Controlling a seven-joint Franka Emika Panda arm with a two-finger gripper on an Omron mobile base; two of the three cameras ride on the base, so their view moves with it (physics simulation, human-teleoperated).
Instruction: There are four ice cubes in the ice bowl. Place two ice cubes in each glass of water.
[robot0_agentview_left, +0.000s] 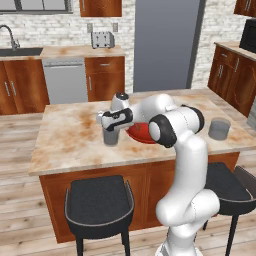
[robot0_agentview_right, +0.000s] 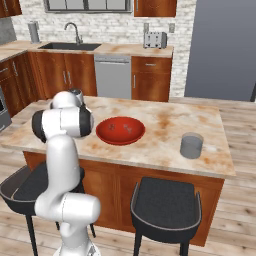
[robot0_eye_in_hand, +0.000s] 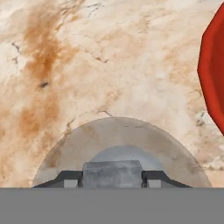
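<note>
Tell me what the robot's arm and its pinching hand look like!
The arm is glossy white, made of fat rounded tube pieces joined by dark black rings at the bends. Its hand is white with a black band, and the gripper ends in two small dark finger tips. No cables or markings show.

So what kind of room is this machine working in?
A home kitchen, rendered rather than real. The sink and toaster sit on the back counter, a dishwasher stands below, and stools line the marble island.
</note>
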